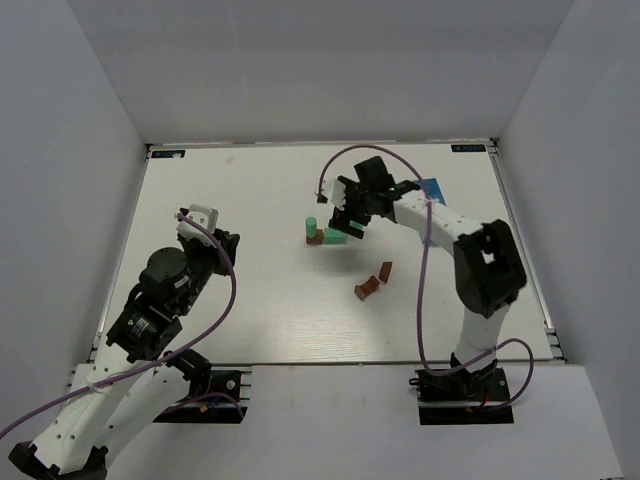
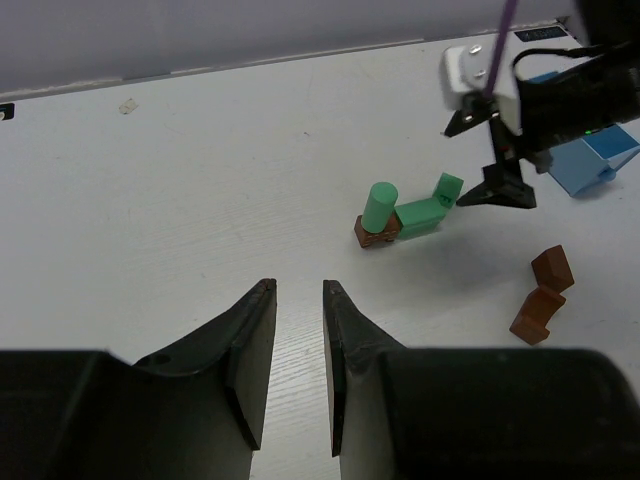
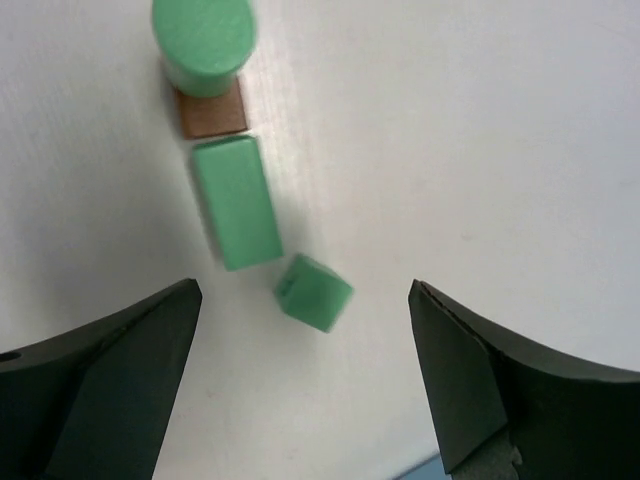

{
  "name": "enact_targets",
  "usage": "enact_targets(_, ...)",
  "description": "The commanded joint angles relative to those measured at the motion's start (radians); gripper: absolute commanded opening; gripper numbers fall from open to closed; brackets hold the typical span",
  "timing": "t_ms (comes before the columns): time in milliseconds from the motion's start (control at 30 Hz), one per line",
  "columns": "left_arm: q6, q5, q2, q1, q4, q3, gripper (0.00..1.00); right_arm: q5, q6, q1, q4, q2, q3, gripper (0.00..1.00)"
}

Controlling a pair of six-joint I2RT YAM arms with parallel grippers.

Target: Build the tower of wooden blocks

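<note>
The tower is a mint-green cylinder (image 3: 203, 40) standing on a reddish-brown block (image 3: 212, 112), also seen as a cylinder (image 1: 311, 225) mid-table. A green rectangular block (image 3: 237, 202) lies flat beside it. A small green cube (image 3: 313, 292) sits tilted at that block's end (image 2: 447, 188). My right gripper (image 3: 303, 290) hovers over the cube, open wide, with neither finger touching it. Two brown blocks (image 1: 385, 271) (image 1: 366, 289) lie apart to the right. My left gripper (image 2: 297, 290) is slightly open and empty, low over the table, well left of the blocks.
A small blue open-topped box (image 2: 590, 160) stands behind the right arm (image 1: 440, 220), partly hidden by it. The left arm (image 1: 165, 285) is folded at the near left. White walls ring the table (image 1: 250, 190) on three sides.
</note>
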Motion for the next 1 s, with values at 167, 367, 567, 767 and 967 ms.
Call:
enact_targets(167,0.008,-0.003,-0.008,0.006,0.016,-0.006,0.36,0.251,0.327,-0.050,0.433,-0.277,-0.279,0.79)
enact_targets(367,0.008,-0.003,-0.008,0.006,0.016,-0.006,0.36,0.085,0.383,-0.048,0.144,-0.173,-0.132,0.00)
enact_targets(567,0.008,-0.003,-0.008,0.006,0.016,-0.006,0.36,0.045,0.501,-0.046,-0.015,-0.072,-0.015,0.00)
enact_targets(767,0.008,-0.003,-0.008,0.006,0.016,-0.006,0.36,0.082,0.519,-0.046,-0.086,0.003,0.037,0.00)
enact_targets(967,0.008,-0.003,-0.008,0.006,0.016,-0.006,0.36,0.051,0.518,-0.044,-0.120,0.060,0.048,0.00)
